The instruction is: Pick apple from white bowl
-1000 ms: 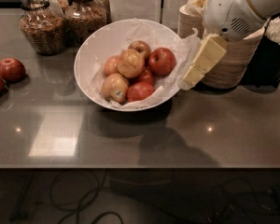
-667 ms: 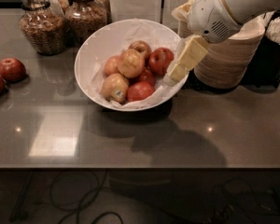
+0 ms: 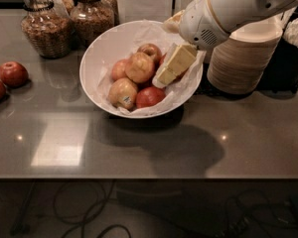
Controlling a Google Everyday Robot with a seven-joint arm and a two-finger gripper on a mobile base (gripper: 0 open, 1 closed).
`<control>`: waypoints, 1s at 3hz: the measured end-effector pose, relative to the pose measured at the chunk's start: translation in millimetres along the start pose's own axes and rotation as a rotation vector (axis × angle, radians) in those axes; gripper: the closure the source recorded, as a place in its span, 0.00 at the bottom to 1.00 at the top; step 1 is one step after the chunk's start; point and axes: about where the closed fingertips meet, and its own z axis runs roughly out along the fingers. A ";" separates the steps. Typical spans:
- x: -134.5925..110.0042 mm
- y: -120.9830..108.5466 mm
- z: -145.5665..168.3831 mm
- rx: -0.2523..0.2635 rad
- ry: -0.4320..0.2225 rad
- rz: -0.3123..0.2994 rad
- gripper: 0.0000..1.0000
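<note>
Now pincer (image 3: 162, 78) hangs low inside the white bowl (image 3: 103, 48), right side, tip among the apples (image 3: 139, 67); wide open. Bowl sits mid-tabletop (image 3: 139, 155).

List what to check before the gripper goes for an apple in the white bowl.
1. gripper over the white bowl: ok, above its right half.
2. Apples in the bowl: ok, several, with the yellow-red apple on top.
3. Apple already held: ok, none; the gripper is wide open.
4. paper liner out of the way: not ok, crumpled right beside the gripper.
5. Room from the stack of beige bowls: cannot tell; the arm passes in front of it.
</note>
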 end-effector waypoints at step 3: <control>-9.4 5.6 35.5 -0.047 0.012 -0.034 0.16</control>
